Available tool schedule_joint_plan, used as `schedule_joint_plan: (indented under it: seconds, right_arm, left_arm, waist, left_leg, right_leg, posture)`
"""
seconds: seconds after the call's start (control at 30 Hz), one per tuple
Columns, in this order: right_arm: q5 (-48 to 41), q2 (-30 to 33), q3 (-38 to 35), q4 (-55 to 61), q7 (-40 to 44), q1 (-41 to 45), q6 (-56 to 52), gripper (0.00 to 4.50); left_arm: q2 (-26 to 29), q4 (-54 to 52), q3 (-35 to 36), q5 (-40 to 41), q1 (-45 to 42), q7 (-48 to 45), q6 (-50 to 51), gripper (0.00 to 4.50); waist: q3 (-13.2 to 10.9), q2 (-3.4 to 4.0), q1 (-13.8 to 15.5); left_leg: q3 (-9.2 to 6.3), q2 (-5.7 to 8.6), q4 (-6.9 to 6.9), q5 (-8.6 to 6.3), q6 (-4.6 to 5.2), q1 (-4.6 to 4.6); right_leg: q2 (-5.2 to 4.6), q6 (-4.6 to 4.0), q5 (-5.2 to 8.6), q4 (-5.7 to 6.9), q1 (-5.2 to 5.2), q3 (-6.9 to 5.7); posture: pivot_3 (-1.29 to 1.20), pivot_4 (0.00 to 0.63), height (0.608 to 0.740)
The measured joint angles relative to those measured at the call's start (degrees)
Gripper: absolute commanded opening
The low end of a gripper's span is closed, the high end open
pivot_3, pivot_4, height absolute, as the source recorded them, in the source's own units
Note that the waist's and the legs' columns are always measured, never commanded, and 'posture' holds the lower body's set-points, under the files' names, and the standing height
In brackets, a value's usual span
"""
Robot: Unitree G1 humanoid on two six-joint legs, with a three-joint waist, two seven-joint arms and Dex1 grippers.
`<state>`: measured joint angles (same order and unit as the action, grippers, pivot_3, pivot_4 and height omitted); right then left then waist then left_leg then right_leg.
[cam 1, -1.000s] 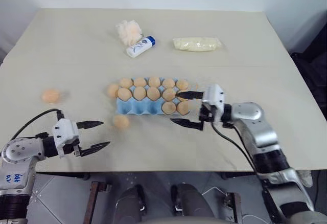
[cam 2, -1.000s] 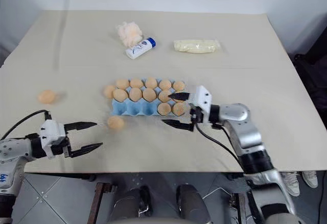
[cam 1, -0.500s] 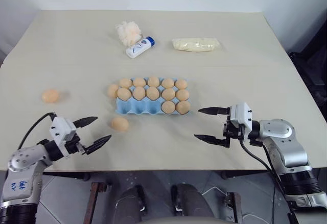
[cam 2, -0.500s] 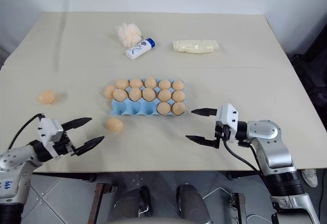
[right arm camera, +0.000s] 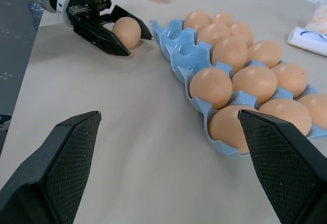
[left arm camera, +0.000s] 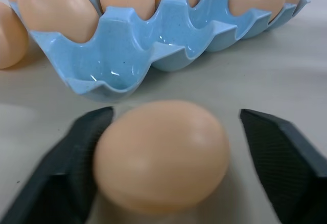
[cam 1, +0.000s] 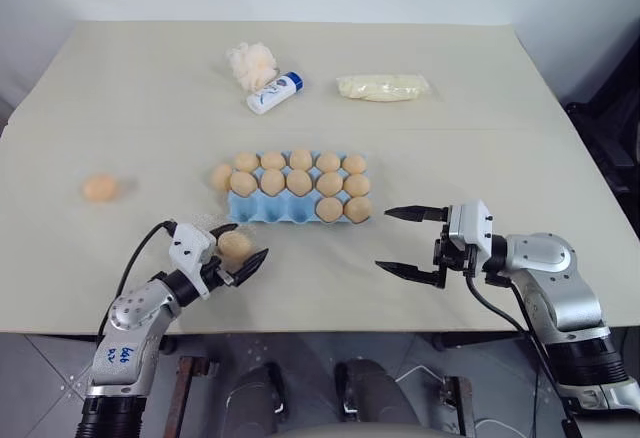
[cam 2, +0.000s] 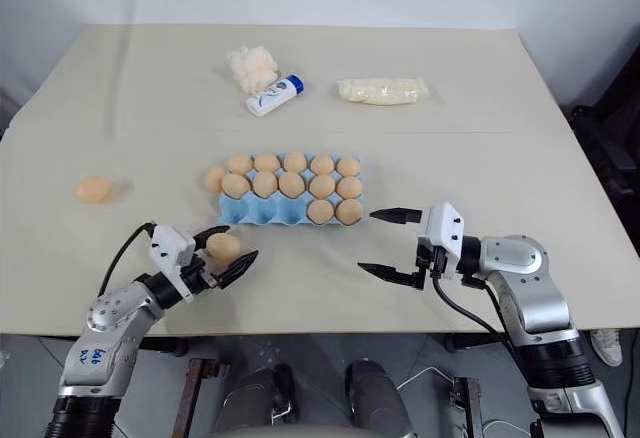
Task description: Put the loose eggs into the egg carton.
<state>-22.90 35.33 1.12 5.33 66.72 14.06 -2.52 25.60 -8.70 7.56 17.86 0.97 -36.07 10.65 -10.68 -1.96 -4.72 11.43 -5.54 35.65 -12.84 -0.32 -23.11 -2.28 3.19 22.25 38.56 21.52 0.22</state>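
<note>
Left gripper (cam 1: 237,256) sits low on the table (cam 1: 140,88) just in front of the egg carton (cam 1: 262,208), jaws apart with a loose egg (cam 1: 234,245) between them. In the left wrist view one finger (left arm camera: 66,157) is against that egg (left arm camera: 162,155); the other finger stands clear with a visible gap. So it brackets the egg but is not clamped on it, and the egg rests on the table.

Right gripper (cam 1: 408,241) hovers to the right of the carton, pointing left, jaws wide apart and holding nothing.

The light blue carton is mid-table. Its far two rows are full and the near row has eggs in the right-hand cups; the near-left cups (left arm camera: 110,73) are vacant.

Another loose egg (cam 1: 220,176) lies touching the carton's left end. A third loose egg (cam 1: 99,188) lies well off to the left, alone on the table.

At the far side: white fluffy clump (cam 1: 250,61), a white-and-blue tube (cam 1: 274,92) just beside it, and a pale yellow packet (cam 1: 385,86) further right.
</note>
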Motion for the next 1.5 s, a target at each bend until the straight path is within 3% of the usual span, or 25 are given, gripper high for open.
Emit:
schedule_joint_plan:
  seconds: [0.1, 0.27, 0.4, 0.6, 0.73, 0.97, 1.1, 1.23, 1.37, 1.5]
  right_arm:
    - [0.0, 0.0, 0.0, 0.5, -0.1, -0.3, -0.3, 4.50]
    - [-0.2, 0.0, 0.0, 1.4, -0.8, -0.9, -1.3, 4.50]
    - [-0.2, -0.2, 0.3, 2.0, -1.8, -1.2, -1.7, 4.50]
    - [-0.2, -0.5, 0.4, 4.3, -4.6, -2.5, -2.5, 4.50]
    - [-0.1, -0.9, 0.5, 6.8, -6.8, -3.7, -2.8, 4.50]
    - [-0.1, -1.7, 0.8, 10.5, -10.3, -4.8, -4.1, 4.50]
    - [-0.2, -1.8, 1.0, 11.5, -10.8, -5.8, -5.0, 4.50]
    - [-0.6, -1.8, 0.8, 11.8, -10.6, -5.8, -5.1, 4.50]
    - [-1.2, -1.7, 0.7, 11.3, -9.9, -5.5, -5.1, 4.50]
    - [-1.7, -1.9, 0.6, 11.1, -9.6, -5.3, -5.0, 4.50]
  left_arm:
    - [2.0, -2.4, 1.2, 1.5, 1.5, -2.3, 0.1, 2.41]
    - [4.9, -7.3, 1.4, 6.7, 0.5, -8.0, 1.8, 2.41]
    - [4.2, -6.9, -3.0, 6.4, -8.5, -8.9, 2.9, 2.41]
    - [-2.3, 10.2, -11.5, -2.0, -24.3, -7.5, -0.6, 2.41]
    - [-5.7, 17.7, -13.2, -3.7, -29.0, -7.5, -2.5, 2.41]
    - [-7.6, 21.3, -13.8, -4.9, -29.5, -9.5, -7.2, 4.45]
    - [-7.2, 20.0, -10.9, -4.7, -28.8, -6.7, -8.6, 4.48]
    - [1.4, 11.3, -3.9, -1.8, -17.4, -10.0, -12.1, 4.48]
    - [9.8, 11.3, 4.7, -0.5, -7.6, -13.5, -13.8, 4.48]
    - [13.6, 12.4, 11.6, 1.0, -2.9, -14.8, -15.2, 4.48]
  waist:
    - [0.0, 0.00, 0.0]
    - [0.0, 0.01, 0.3]
    - [0.0, 0.01, 1.3]
    - [0.0, 0.01, 1.7]
    - [0.0, 0.01, 1.4]
    - [0.0, 0.01, 1.7]
    - [0.0, 0.01, 1.4]
    - [0.0, 0.01, 0.4]
    - [0.0, 0.02, 0.3]
    - [0.0, 0.02, 0.9]
  left_leg:
    - [0.00, 0.00, -0.02, -0.01, 0.00, 0.00]
    - [0.00, 0.03, -0.03, -0.02, -0.02, -0.01]
    - [-0.02, 0.10, 0.03, -0.03, -0.04, -0.01]
    - [-0.01, 0.16, 0.21, 0.00, 0.21, -0.09]
    - [0.03, 0.01, 0.26, -0.07, 0.14, -0.16]
    - [0.01, -0.15, 0.38, -0.08, 0.01, -0.16]
    - [0.04, -0.13, 0.42, -0.07, 0.05, -0.14]
    - [0.06, -0.28, 0.26, -0.06, -0.10, -0.05]
    - [-0.02, -0.30, 0.20, -0.07, -0.16, -0.06]
    - [-0.03, -0.03, 0.06, -0.26, -0.23, -0.07]
  right_leg:
    - [-0.01, 0.00, 0.00, -0.02, 0.00, -0.01]
    - [-0.04, 0.00, 0.00, -0.05, -0.04, -0.04]
    - [-0.06, 0.07, -0.09, -0.06, -0.06, -0.01]
    - [-0.08, 0.17, -0.14, -0.10, -0.08, 0.01]
    - [0.07, 0.19, -0.14, -0.12, -0.01, 0.08]
    - [0.26, 0.16, -0.11, -0.10, -0.01, 0.12]
    - [0.21, 0.16, -0.12, -0.02, -0.02, 0.16]
    - [0.37, 0.06, -0.08, 0.01, 0.00, 0.17]
    - [0.35, -0.08, 0.00, -0.02, 0.03, 0.11]
    - [-0.06, -0.04, -0.03, -0.10, 0.00, -0.05]
  posture:
    - [0.00, 0.150, 0.740]
    - [0.00, 0.150, 0.740]
    - [0.00, 0.150, 0.740]
    - [0.00, 0.150, 0.740]
    - [0.00, 0.150, 0.740]
    - [0.00, 0.150, 0.740]
    - [0.00, 0.150, 0.740]
    - [0.00, 0.150, 0.740]
    - [0.00, 0.150, 0.740]
    - [0.00, 0.150, 0.740]
